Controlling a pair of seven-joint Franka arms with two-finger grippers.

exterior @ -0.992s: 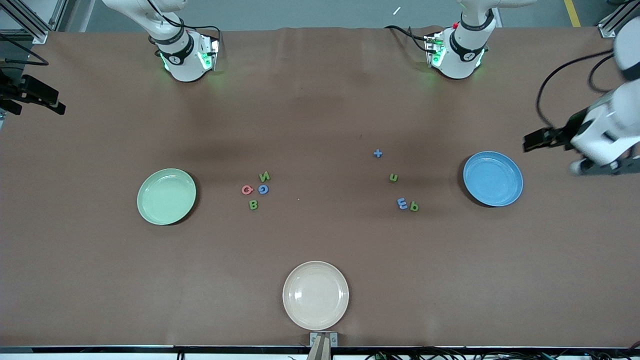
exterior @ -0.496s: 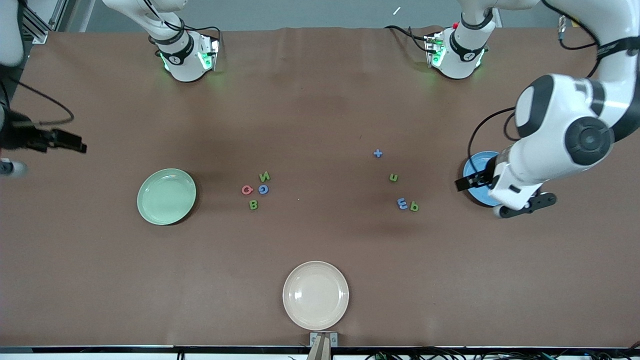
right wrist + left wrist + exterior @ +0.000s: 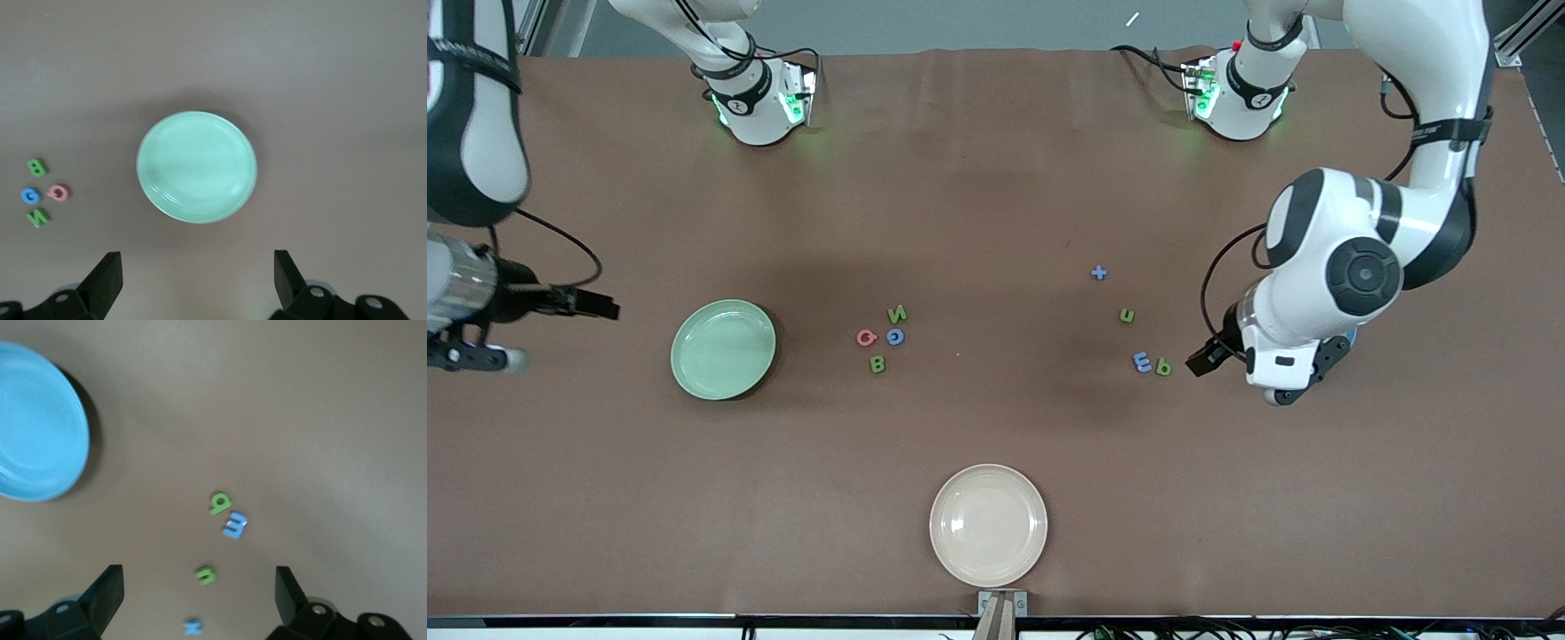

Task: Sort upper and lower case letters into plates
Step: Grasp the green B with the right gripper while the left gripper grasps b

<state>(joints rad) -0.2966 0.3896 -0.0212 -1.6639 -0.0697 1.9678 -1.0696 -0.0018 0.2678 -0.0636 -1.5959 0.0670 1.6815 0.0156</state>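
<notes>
Three plates lie on the brown table [image 3: 996, 178], and each is empty. At the right arm's end of the table, the right gripper [image 3: 596, 307] hangs over bare table beside the mint green plate [image 3: 723, 348], fingers spread wide and holding nothing. The right wrist view shows this plate's clean inner surface. Beside the plate, toward the table's middle, lies a cluster of four letters: a pink G [image 3: 865, 337], a blue G [image 3: 895, 336], a green N [image 3: 897, 313] and a green B [image 3: 878, 364]. The cream plate [image 3: 988, 524] sits nearest the front camera. Toward the left arm's end lie a blue cross [image 3: 1099, 273], a green n [image 3: 1127, 316], a blue E [image 3: 1142, 361] and a green b [image 3: 1163, 366], the last two close together. The left gripper [image 3: 1202, 360] hangs just beside the green b, fingers spread wide and holding nothing. The left arm hides most of the blue plate [image 3: 40, 433], empty in the left wrist view.
</notes>
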